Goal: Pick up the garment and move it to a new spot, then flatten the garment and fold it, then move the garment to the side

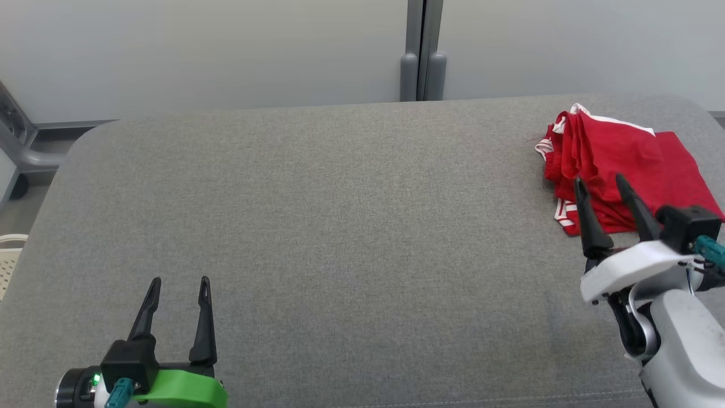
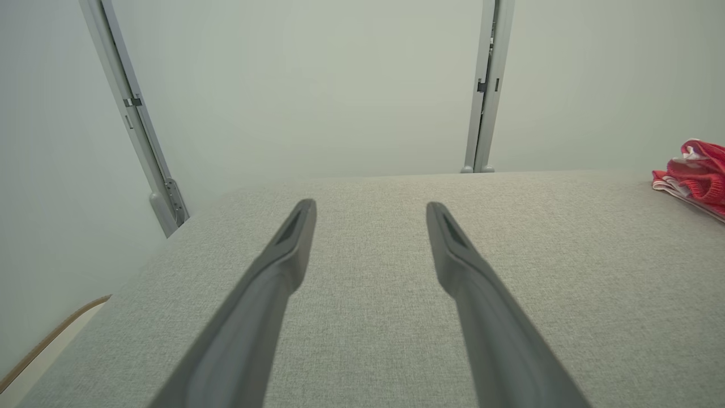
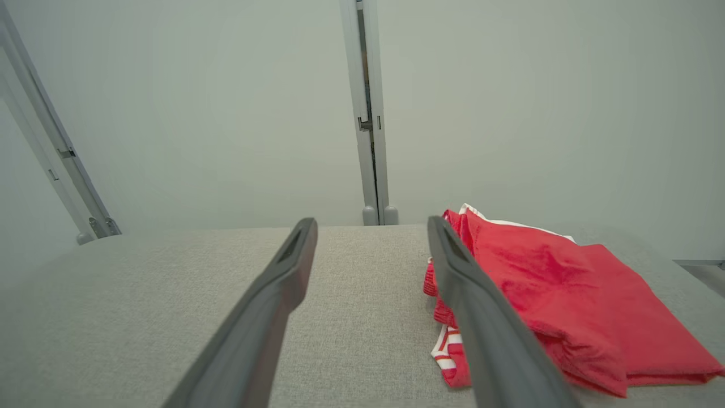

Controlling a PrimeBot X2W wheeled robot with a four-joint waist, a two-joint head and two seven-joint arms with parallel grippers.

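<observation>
Garment (image 1: pixel 623 153): red with white striped trim, lying in a loosely folded stack at the far right of the worktop (image 1: pixel 340 226), close to the back edge. Not flattened, with layers stacked and creased. One flat panel sticks out to the right.

Right claw (image 1: pixel 599 179): spread wide, holding nothing. It sits at the near-left edge of the garment with its fingers pointing toward the wall. In the right wrist view the claw (image 3: pixel 371 221) has mostly grey fabric and a little of the garment's edge between its fingers. Its right finger crosses in front of the left edge of the garment (image 3: pixel 566 283). It hangs well above the cloth, not touching it.

Left claw (image 1: pixel 181 280): also spread wide and empty, low at the near left of the worktop, well apart from the garment. The left wrist view shows the claw (image 2: pixel 371 205) over bare grey fabric, with the garment (image 2: pixel 694 170) small at the far right edge.

Worktop: grey woven cover with rounded corners, nothing else on it.

Behind it is a pale wall with a vertical grey post (image 1: pixel 422 51) near centre. A grey frame (image 1: pixel 17 141) stands past the left corner.
</observation>
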